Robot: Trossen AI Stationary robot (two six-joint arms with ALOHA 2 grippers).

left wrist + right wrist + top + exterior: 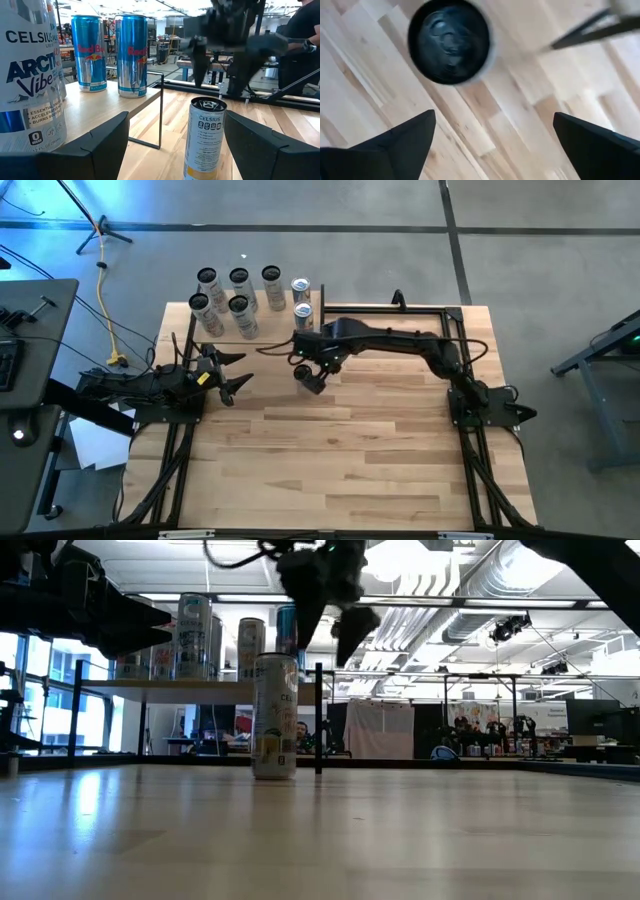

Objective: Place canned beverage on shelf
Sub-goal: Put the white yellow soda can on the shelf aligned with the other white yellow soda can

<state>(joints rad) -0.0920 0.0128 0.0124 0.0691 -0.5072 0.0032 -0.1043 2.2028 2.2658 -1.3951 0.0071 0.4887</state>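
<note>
The right pincer hangs released just above the upright can, which stands on the desk beside the shelf, nearer this arm than the left.

1. The worktop, pale striped planks, carries the shelf at its far edge and one Celsius can standing upright on the bare wood just beside the shelf.
2. The shelf's board bears several upright cans, among them two Red Bull cans.
</note>
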